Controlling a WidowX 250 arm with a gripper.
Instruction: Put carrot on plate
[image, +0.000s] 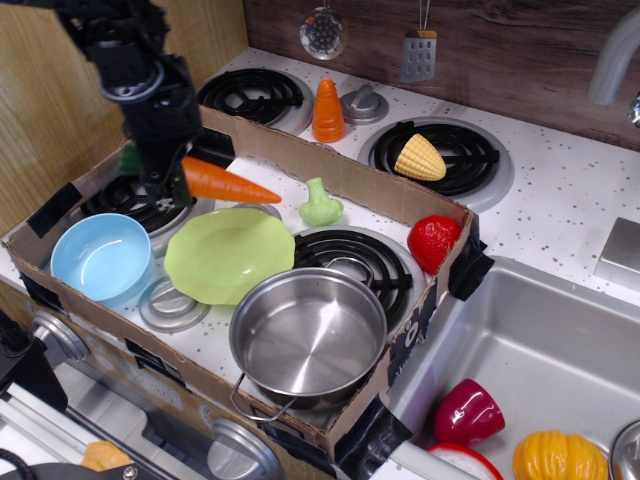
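Note:
The long orange carrot (228, 183) hangs in the air, held at its green stem end by my gripper (168, 172), which is shut on it. The carrot points right, its tip above the far rim of the lime-green scalloped plate (228, 255). The plate lies in the cardboard box between the blue bowl and the burner. My gripper is up and left of the plate, over the left burner. Its fingertips are partly hidden by the carrot.
A light blue bowl (101, 258) sits left of the plate, a steel pot (309, 335) in front right. A green broccoli toy (320, 204) and a red strawberry (433, 241) lie in the cardboard box (350, 175). A stubby orange cone (327, 110) and corn (419, 157) stand behind.

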